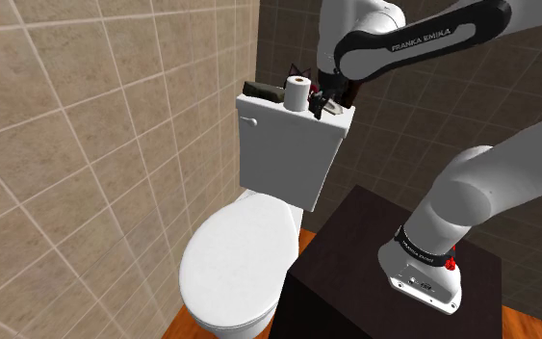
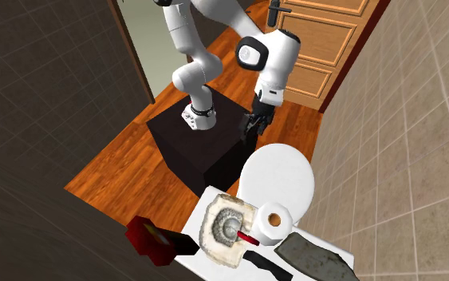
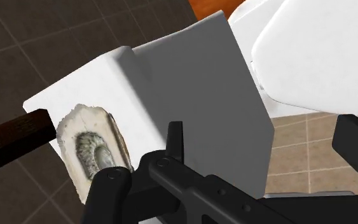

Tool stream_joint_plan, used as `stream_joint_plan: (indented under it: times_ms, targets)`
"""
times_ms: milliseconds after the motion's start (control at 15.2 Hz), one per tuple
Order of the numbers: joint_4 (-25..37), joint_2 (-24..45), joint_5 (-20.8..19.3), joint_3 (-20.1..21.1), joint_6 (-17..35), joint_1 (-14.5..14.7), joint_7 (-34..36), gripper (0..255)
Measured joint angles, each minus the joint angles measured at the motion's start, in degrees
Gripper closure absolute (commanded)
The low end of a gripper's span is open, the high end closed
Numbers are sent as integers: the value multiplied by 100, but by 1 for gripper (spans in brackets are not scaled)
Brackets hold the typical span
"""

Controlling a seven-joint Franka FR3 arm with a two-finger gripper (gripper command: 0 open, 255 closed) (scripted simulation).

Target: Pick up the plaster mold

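Looking down on the tank, second exterior view: plaster mold (image 2: 229,231) lying flat on top of the white toilet tank (image 1: 288,159), toward the end at that view's left, between a red box (image 2: 152,239) and a toilet paper roll (image 2: 275,222), just beside the roll. Reads there as an off-white, rough-edged block with a round grey ribbed hollow in its upper face and a short red stick (image 2: 247,237) reaching from the hollow toward the roll. Looks close to square in plan, so no long axis to tell; hollow faces straight up. Caught obliquely in the wrist view, with the hollow squeezed to an oval, the chalky rim ragged, a dark brown bar (image 3: 12,137) just beside it and the plain tank wall next to it. Adds, in the shoulder view, the tank front, the roll upright on top and a dark flat object (image 1: 264,91) past it, with the gripper (image 1: 324,100) lined up against the tank's end at that view's right. Sits, by the second exterior view, out in front of the tank between the dark stand (image 2: 187,144) and the closed toilet lid (image 2: 277,180), well apart from the mold. Black fingers (image 3: 110,191) standing apart in the wrist view, released, clasping nothing.
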Motion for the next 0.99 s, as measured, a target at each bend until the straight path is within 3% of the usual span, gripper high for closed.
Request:
stream_joint_plan:
  times_ms: [528, 990]
  targets:
    - [351, 1378, -2325, 363, 1218, -953, 1542, 0]
    - [1245, 2585, -4560, 474, 1223, -1437, 3093, 0]
